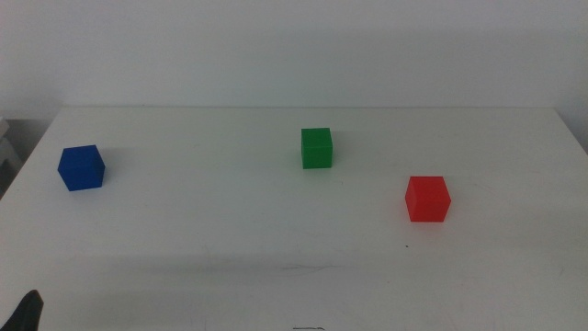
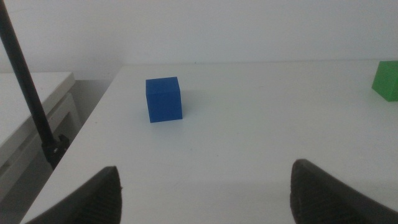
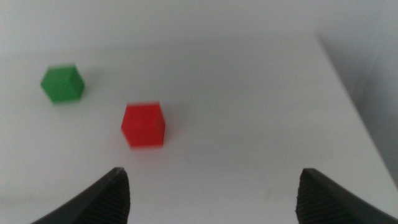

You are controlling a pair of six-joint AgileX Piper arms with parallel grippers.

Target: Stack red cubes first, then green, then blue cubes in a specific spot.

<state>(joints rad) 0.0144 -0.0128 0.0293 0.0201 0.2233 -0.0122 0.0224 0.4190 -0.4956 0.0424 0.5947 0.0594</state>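
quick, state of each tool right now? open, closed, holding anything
Left tool: open, holding nothing, small matte blue cube ahead of it on the table.
Right tool: open, holding nothing, small matte red cube ahead of it.

Left gripper (image 2: 205,190) is hovering with jaws spread wide, nothing between them. Blue cube (image 2: 164,99) is sitting on the white table (image 2: 261,130), ahead of the gripper. Green cube (image 2: 388,81) is lying well apart from the blue cube, cut by the frame edge.
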